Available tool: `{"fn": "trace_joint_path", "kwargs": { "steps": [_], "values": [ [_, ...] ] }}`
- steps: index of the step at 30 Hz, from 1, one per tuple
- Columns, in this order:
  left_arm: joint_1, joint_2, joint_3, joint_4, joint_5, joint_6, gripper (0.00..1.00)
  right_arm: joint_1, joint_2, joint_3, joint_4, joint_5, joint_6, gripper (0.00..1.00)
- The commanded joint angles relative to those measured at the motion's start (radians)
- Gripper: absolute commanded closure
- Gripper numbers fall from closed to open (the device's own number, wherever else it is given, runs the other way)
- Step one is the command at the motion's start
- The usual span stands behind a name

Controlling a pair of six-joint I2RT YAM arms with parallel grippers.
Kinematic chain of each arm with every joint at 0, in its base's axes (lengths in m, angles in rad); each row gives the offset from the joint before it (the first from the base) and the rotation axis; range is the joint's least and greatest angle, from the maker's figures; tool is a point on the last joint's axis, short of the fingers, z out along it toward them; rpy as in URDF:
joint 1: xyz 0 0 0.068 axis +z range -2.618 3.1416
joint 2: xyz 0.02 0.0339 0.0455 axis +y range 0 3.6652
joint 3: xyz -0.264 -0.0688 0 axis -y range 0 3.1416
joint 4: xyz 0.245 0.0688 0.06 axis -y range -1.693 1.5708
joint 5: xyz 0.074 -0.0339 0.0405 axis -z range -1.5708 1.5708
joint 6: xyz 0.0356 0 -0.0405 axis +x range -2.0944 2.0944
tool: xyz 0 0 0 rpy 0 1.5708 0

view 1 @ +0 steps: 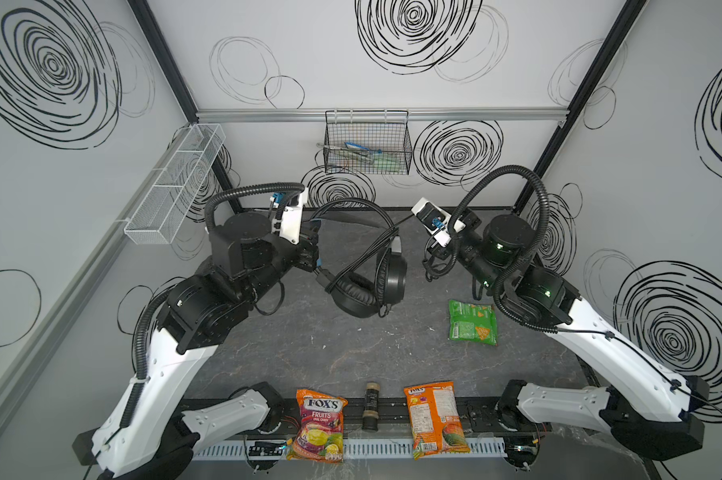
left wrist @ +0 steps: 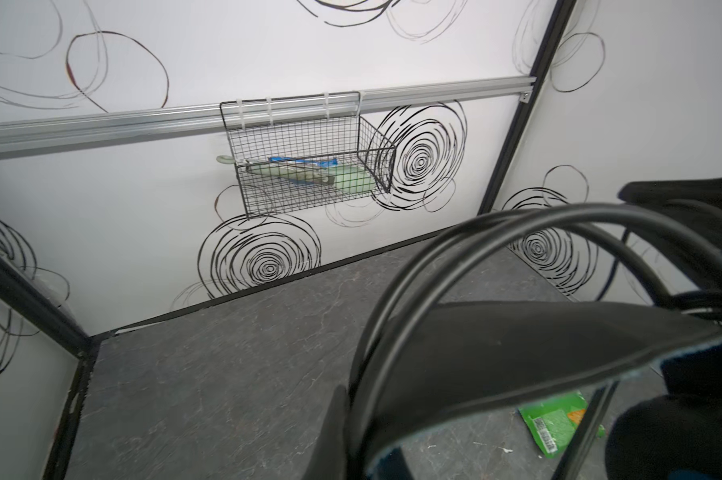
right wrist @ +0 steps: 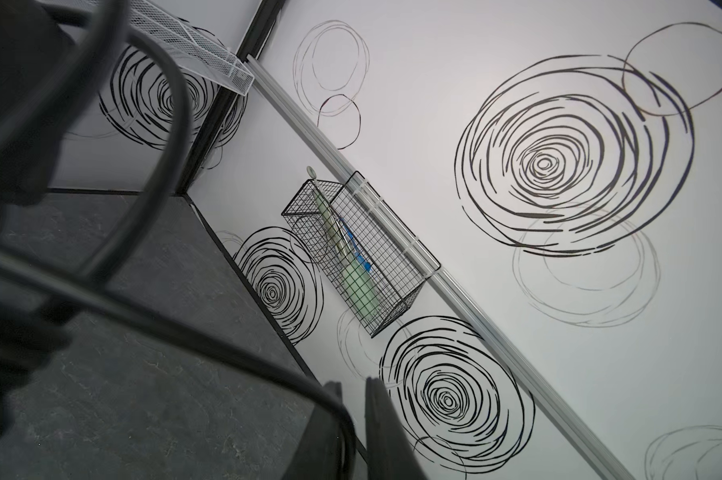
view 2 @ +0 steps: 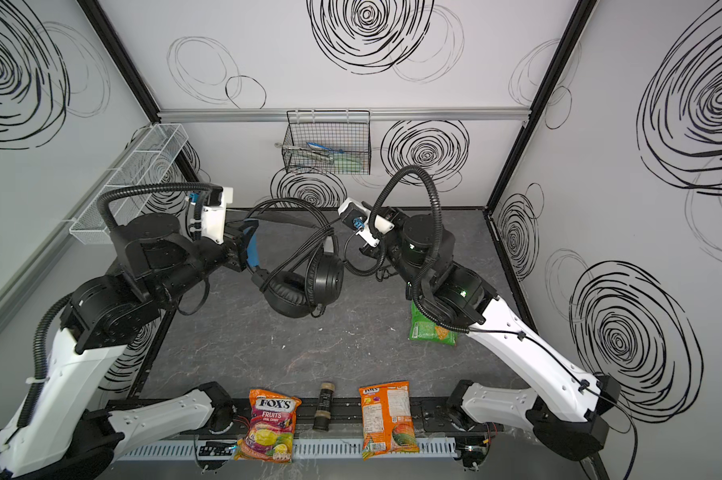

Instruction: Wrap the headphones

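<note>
Both top views show your left jaws shut on the headphones point(view 1: 353, 295), right jaws part open round the cable point(view 1: 403, 219): keep it taut, wind evenly round the earcups point(view 1: 392, 279).

We see a dark grey, marbled counter point(view 1: 351, 357). A green snack packet point(view 1: 472, 323) lies flat on its right side. Along the near edge lie a FOX'S candy bag point(view 1: 320, 424), a small dark bottle point(view 1: 370, 405) and an orange snack bag point(view 1: 434, 419), side by side, apart.
</note>
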Motion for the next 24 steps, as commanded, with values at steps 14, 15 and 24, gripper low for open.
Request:
{"fn": "trace_joint_path", "kwargs": {
  "steps": [14,15,24],
  "values": [
    [0.059,-0.048,-0.014,0.266,0.306,-0.287,1.00,-0.139,-0.070,-0.147,0.195,-0.300,0.417,0.84],
    [0.059,-0.049,-0.014,0.276,0.301,-0.296,1.00,-0.142,-0.068,-0.158,0.203,-0.302,0.437,0.85],
    [0.054,-0.049,-0.037,0.433,0.282,-0.464,1.00,-0.164,-0.045,-0.199,0.298,-0.454,0.620,0.89]
  ]
}}
